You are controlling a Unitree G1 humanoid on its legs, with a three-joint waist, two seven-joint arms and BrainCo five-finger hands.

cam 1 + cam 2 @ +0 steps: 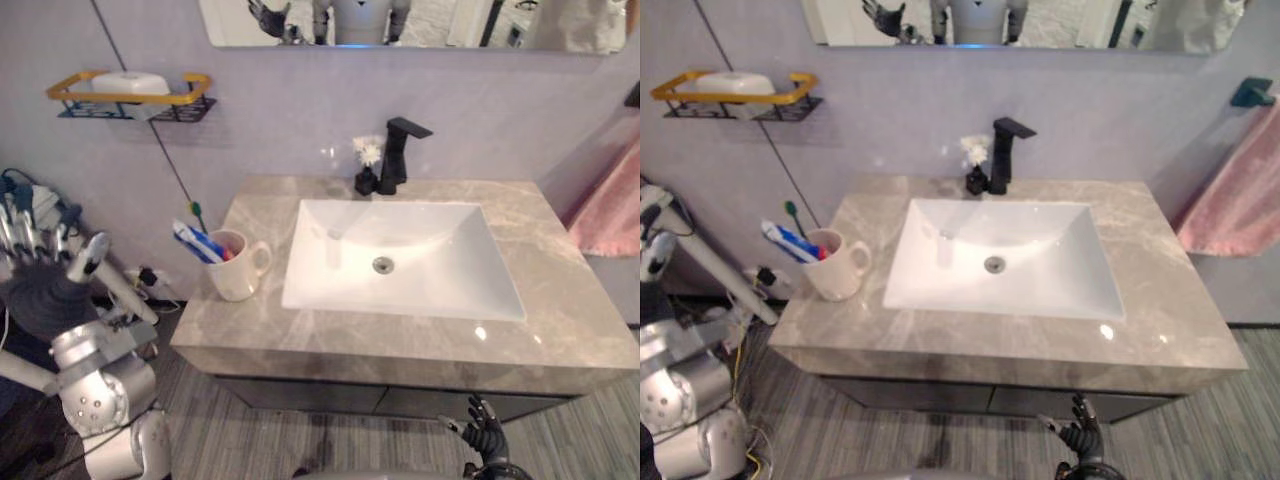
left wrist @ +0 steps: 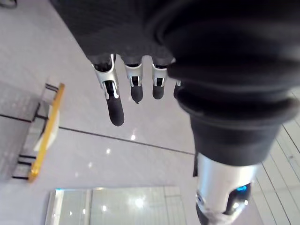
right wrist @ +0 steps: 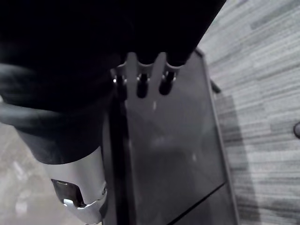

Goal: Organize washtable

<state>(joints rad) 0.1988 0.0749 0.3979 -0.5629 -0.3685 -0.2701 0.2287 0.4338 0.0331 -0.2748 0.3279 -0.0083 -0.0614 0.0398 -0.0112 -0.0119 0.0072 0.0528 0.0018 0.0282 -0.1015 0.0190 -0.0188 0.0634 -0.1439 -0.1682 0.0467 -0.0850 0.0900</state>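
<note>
A cream mug (image 1: 237, 267) holding a toothbrush and a blue toothpaste tube (image 1: 198, 243) stands on the grey marble washtable (image 1: 560, 300), left of the white sink (image 1: 400, 257). A black tap (image 1: 398, 152) and a small dark vase with a white flower (image 1: 367, 165) stand behind the sink. My left hand (image 1: 40, 250) is raised off the table's left side, fingers (image 2: 115, 105) straight and holding nothing. Low in front of the table hangs my right hand (image 1: 486, 433), open and empty, with its fingers (image 3: 142, 84) facing the dark cabinet front (image 3: 173, 154).
A yellow-rimmed wire shelf (image 1: 130, 98) with a white soap bar hangs on the wall at upper left. A pink towel (image 1: 612, 205) hangs at the right. A mirror (image 1: 420, 20) runs above the tap. Striped grey flooring (image 3: 262, 70) lies below.
</note>
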